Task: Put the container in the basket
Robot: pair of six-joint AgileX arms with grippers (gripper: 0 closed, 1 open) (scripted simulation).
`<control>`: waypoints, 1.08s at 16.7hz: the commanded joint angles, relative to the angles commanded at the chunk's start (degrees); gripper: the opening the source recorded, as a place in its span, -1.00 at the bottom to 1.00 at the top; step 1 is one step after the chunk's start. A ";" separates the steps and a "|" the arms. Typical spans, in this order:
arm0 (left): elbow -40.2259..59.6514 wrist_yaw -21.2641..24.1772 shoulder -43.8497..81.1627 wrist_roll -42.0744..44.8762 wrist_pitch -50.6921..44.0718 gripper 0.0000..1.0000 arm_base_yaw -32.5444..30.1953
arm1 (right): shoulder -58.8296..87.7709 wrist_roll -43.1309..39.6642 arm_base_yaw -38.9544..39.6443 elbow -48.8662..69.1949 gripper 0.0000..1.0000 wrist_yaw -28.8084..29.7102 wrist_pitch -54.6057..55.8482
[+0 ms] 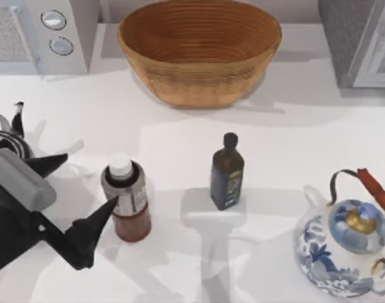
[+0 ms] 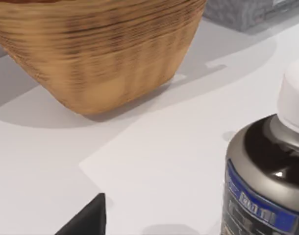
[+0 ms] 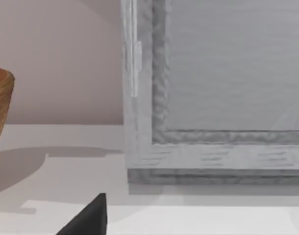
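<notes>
The container (image 1: 125, 197), a small bottle with a white cap, grey label and reddish-brown lower body, stands upright left of the table's middle. My left gripper (image 1: 91, 180) is open just to its left, the lower finger (image 1: 94, 224) close against the label and the upper one short of the bottle. The left wrist view has the container (image 2: 267, 186) near and the wicker basket (image 2: 100, 54) beyond it. The basket (image 1: 199, 50) stands at the back centre. In the right wrist view, one black finger (image 3: 90, 220) of my parked right gripper stands wide of centre, so it is open.
A dark square bottle (image 1: 227, 173) with a black cap stands right of the container. A blue-and-white teapot (image 1: 347, 243) sits at the front right. A pale appliance (image 1: 41, 31) is at the back left, and a grey cabinet (image 1: 363, 38) at the back right.
</notes>
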 joint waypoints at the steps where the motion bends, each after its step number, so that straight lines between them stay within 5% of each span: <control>1: -0.85 1.23 1.75 0.73 0.05 1.00 -0.61 | 0.00 0.00 0.00 0.00 1.00 0.00 0.00; 9: -1.17 2.31 3.80 1.38 -0.33 1.00 -1.29 | 0.00 0.00 0.00 0.00 1.00 0.00 0.00; 18: 8.49 -3.87 22.92 -1.03 10.34 1.00 -8.46 | 0.00 0.00 0.00 0.00 1.00 0.00 0.00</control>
